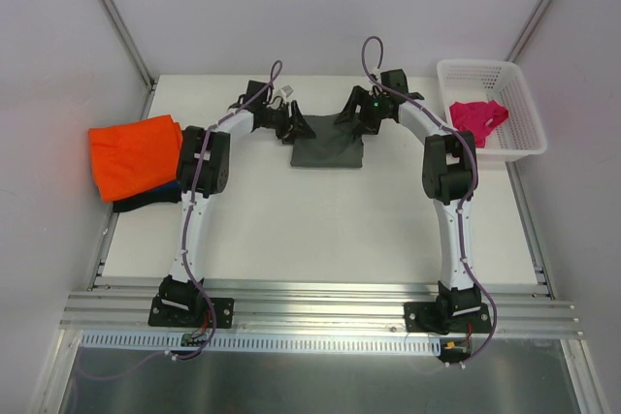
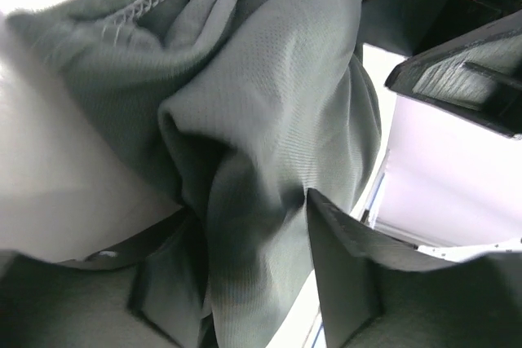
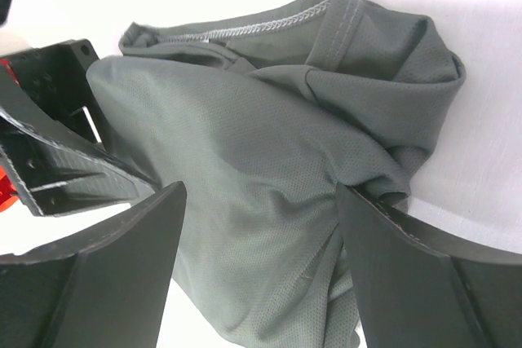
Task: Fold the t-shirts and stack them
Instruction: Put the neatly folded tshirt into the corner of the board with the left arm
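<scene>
Cloth filled both grips: my left gripper (image 2: 249, 226) was pinched narrow on a bunched fold of the grey shirt (image 1: 327, 150), and my right gripper (image 3: 257, 226) held a fatter wad of it, the stitched collar lying beyond. The grey shirt lay at the table's (image 1: 320, 230) 12 o'clock, its lower part flat. It looked light, limp and thin, apt to sag and slip, so I judged seams or corners, both layers together, the surest hold. The orange shirt (image 1: 131, 154) lay at 9 o'clock over the dark shirt (image 1: 146, 201); the pink shirt (image 1: 477, 119) sat in the basket (image 1: 524, 138) at 2 o'clock.
</scene>
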Robot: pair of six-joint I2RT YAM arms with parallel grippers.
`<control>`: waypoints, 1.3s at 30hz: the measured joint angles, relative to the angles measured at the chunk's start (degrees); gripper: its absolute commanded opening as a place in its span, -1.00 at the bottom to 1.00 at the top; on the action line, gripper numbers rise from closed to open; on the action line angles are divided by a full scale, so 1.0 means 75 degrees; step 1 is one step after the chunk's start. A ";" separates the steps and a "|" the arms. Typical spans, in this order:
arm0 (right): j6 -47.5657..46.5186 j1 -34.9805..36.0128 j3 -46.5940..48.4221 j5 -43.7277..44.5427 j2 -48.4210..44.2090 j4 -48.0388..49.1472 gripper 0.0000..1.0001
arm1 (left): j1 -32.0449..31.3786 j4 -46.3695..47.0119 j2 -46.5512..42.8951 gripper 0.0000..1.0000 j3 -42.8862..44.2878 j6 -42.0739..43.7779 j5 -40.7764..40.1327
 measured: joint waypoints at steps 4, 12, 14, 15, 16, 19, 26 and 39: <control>-0.0003 0.0006 0.0000 0.0003 0.0000 0.0000 0.57 | -0.0064 -0.0023 0.0000 -1.00 -0.0163 -0.0108 0.0017; -0.0009 0.0017 0.0000 0.0003 -0.0003 0.0000 0.57 | -0.0006 -0.0131 -0.0172 -1.00 -0.0519 -0.0169 -0.0137; -0.0015 0.0015 -0.0017 0.0000 -0.0023 -0.0009 0.57 | 0.0038 -0.0335 -0.0286 -1.00 -0.0542 0.0070 -0.0338; -0.0015 0.0015 -0.0047 -0.0009 -0.0055 -0.0009 0.57 | 0.0067 -0.0501 -0.0391 -1.00 -0.0542 0.0245 -0.0472; -0.0026 0.0015 -0.0102 -0.0020 -0.0117 -0.0041 0.57 | 0.0096 -0.0664 -0.0478 -1.00 -0.0542 0.0399 -0.0597; -0.0105 -0.0050 -0.0344 0.0026 -0.0449 -0.0233 0.58 | 0.0291 -0.1343 -0.1067 -1.00 -0.0545 0.1035 -0.1043; -0.0455 -0.0816 -0.0513 0.0216 -0.1530 -0.0548 0.58 | 0.1163 -0.2320 -0.3730 -1.00 -0.1285 0.2224 -0.1582; -0.0740 -0.1090 -0.0743 0.0449 -0.1985 -0.0705 0.59 | 0.2632 -0.3908 -0.6508 -1.00 -0.2891 0.3873 -0.2218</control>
